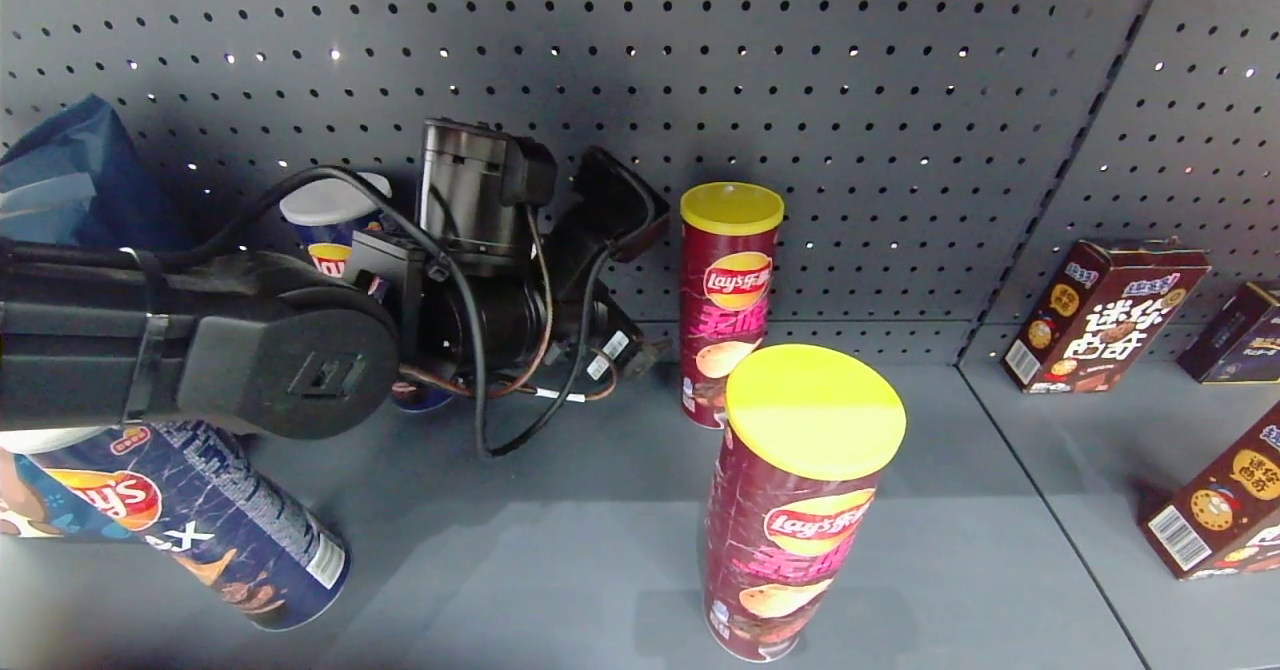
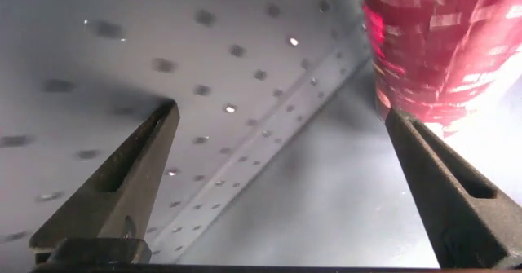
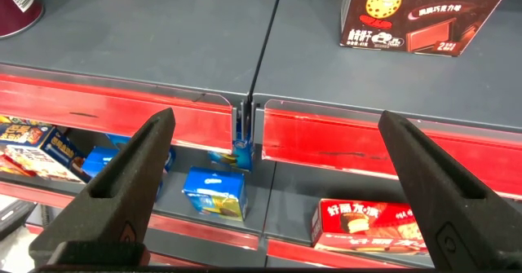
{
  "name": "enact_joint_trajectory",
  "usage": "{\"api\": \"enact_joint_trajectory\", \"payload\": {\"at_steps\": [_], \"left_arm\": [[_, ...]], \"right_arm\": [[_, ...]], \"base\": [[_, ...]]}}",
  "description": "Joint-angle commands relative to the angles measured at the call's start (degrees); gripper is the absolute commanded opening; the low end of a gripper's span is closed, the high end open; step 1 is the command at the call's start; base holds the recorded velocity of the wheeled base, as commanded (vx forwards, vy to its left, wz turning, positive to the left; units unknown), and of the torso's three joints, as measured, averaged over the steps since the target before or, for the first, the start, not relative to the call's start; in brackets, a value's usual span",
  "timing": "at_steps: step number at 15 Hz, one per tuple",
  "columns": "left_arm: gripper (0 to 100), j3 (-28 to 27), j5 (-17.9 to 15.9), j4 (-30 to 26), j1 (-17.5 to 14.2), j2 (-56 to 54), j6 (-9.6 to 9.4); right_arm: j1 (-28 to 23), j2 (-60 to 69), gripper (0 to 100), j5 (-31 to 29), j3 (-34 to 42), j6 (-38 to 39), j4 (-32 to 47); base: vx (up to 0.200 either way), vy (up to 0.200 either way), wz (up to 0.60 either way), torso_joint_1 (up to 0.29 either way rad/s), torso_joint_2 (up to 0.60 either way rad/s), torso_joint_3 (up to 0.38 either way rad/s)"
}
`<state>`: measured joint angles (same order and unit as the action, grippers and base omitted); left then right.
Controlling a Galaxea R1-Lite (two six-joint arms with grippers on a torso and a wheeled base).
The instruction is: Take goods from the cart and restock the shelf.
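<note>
My left gripper is deep in the shelf by the pegboard back wall, open with nothing between its fingers. In the left wrist view the left gripper faces the wall, and a red chip can stands just beside one fingertip. That red can with a yellow lid stands upright at the back. A second red can stands nearer the front. Behind my left arm stands a blue can with a white lid. My right gripper hangs open in front of the shelf's red price rail.
Another blue chip can sits at the front left, its top under my arm. Brown cookie boxes stand in the right bay past the shelf divider. A lower shelf holds blue boxes and a red box.
</note>
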<state>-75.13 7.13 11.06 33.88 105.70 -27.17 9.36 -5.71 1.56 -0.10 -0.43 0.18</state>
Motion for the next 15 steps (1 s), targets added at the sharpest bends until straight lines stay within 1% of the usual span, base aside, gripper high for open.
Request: {"api": "enact_joint_trajectory", "payload": {"at_steps": [1,3,6,7,9,13,15], "left_arm": [[100,0.1,0.0,-0.3,0.0,-2.9,0.01],[100,0.0,0.0,-1.7,0.0,-5.2,0.10],[100,0.2,0.6,-2.3,0.0,-8.1,0.28],[100,0.3,0.8,-2.3,0.2,-9.0,0.10],[100,0.2,1.8,-2.3,0.5,-10.2,-1.22],[100,0.1,1.9,-2.3,0.6,-12.5,-1.30],[100,0.1,2.6,-2.4,0.6,-14.6,-1.30]], "right_arm": [[0.0,-0.1,100,0.0,0.0,0.0,0.0],[0.0,-0.1,100,0.0,0.0,0.0,0.0],[0.0,-0.1,100,0.0,0.0,0.0,0.0],[0.0,-0.1,100,0.0,0.0,0.0,0.0],[0.0,-0.1,100,0.0,0.0,0.0,0.0],[0.0,-0.1,100,0.0,0.0,0.0,0.0],[0.0,-0.1,100,0.0,0.0,0.0,0.0]], "base": [[0.000,0.000,0.00,0.000,0.00,0.000],[0.000,0.000,0.00,0.000,0.00,0.000],[0.000,0.000,0.00,0.000,0.00,0.000],[0.000,0.000,0.00,0.000,0.00,0.000],[0.000,0.000,0.00,0.000,0.00,0.000],[0.000,0.000,0.00,0.000,0.00,0.000],[0.000,0.000,0.00,0.000,0.00,0.000]]}}
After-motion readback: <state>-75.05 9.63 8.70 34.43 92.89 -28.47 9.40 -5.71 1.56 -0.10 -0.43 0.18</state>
